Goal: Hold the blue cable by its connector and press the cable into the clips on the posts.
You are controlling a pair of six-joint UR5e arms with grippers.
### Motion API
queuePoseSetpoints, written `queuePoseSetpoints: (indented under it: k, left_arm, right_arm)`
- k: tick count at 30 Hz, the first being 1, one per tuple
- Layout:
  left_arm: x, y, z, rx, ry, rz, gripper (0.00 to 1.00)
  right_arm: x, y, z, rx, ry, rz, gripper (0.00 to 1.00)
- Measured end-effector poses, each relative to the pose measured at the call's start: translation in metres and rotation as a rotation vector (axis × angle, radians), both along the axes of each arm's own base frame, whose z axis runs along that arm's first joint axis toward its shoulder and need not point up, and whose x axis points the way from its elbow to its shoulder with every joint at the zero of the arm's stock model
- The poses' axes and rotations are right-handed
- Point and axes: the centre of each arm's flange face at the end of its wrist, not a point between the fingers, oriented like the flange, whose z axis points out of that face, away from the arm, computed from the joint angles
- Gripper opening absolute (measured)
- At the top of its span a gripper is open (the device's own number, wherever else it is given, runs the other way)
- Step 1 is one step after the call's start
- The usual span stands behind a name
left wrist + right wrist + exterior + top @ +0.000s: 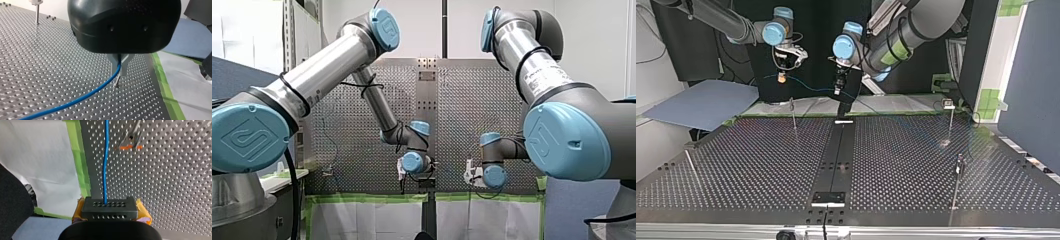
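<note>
you're holding the blue cable (82,97) strung above the table (37,62), prob. for lining it up w/ the nearest post (793,114): left gripper (119,70) is pinching it mid-run, right gripper (110,208) is clamping its end.

Robotics lab: 2 robot arms (327,65), perforated metal table (761,165), green masking tape (372,198).
</note>
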Motion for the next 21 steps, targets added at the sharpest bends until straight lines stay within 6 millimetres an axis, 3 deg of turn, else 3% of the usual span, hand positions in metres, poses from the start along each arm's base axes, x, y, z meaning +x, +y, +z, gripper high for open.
queuePoseSetpoints:
  k: [13,21]
  left_arm:
    - [0.010,-0.028,-0.039,0.003,0.016,-0.027,0.00]
    - [0.009,-0.032,-0.065,0.005,0.038,-0.031,0.00]
  right_arm:
    - [-0.034,-0.028,-0.001,0.005,-0.007,-0.039,0.00]
    - [-0.053,-0.045,0.001,0.001,-0.007,-0.078,0.00]
